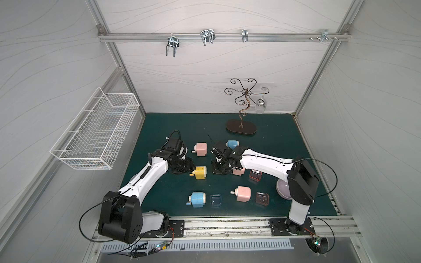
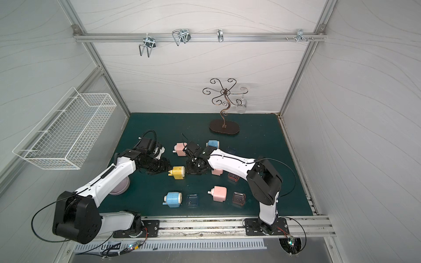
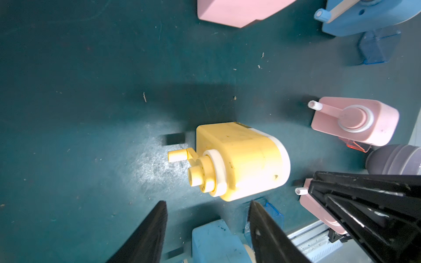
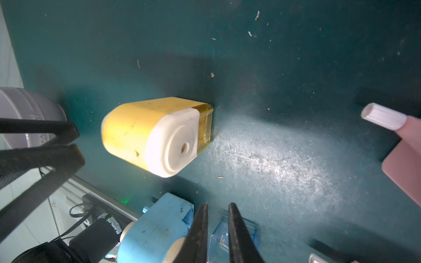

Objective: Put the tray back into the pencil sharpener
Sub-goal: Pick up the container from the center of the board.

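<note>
Yellow sharpener (image 3: 239, 159), just beyond left fingers (image 3: 145, 234)

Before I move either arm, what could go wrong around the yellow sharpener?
The left tool and right tool flank the yellow plastic pencil sharpener; advancing both could clash them or shove it. The right arm hangs over a pink plastic sharpener beside a red clear tray; sweeping may knock them.
</note>
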Robot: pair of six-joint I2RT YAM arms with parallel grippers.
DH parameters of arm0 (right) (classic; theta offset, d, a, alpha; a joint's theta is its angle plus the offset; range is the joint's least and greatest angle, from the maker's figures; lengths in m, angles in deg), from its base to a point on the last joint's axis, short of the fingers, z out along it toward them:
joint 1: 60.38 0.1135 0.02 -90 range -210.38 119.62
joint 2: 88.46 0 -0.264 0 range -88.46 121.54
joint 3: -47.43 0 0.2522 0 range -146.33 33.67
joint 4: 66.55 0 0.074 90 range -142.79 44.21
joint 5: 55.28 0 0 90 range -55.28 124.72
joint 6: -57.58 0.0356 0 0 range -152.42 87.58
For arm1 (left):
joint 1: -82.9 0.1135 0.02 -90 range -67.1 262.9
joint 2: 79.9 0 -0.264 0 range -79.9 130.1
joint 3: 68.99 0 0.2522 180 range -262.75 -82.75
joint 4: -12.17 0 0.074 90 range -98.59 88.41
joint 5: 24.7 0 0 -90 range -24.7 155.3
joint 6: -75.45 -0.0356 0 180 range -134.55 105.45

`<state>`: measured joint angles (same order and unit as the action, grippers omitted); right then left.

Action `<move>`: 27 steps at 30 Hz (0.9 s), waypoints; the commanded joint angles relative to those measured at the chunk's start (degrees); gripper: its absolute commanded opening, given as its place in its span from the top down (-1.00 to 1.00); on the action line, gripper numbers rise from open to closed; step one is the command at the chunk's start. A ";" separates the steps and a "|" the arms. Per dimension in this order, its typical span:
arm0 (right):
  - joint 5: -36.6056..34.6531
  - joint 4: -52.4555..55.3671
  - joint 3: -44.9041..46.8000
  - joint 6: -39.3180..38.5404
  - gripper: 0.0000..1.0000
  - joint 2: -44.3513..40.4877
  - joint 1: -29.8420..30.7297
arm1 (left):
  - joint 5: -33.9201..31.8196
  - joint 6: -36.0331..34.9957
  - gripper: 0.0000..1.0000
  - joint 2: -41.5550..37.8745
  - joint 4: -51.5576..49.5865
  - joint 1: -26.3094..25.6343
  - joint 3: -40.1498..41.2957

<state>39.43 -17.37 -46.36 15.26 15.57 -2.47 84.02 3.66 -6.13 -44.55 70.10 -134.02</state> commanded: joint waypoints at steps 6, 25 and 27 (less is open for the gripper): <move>-1.81 -1.89 3.50 -1.53 0.46 -7.40 2.40 | -1.33 2.28 -0.13 -7.56 -8.75 -0.66 -2.82; -14.59 -1.74 17.85 1.72 0.22 -28.70 12.57 | -20.83 27.84 -0.04 -16.77 -23.56 -31.58 -3.16; -15.58 -1.33 19.69 2.64 0.20 -31.07 12.73 | -21.94 30.14 -0.03 -17.48 -23.93 -33.37 -2.58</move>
<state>27.41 -19.38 -28.83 16.05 -12.98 9.90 66.86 27.25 -22.34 -66.03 38.71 -137.06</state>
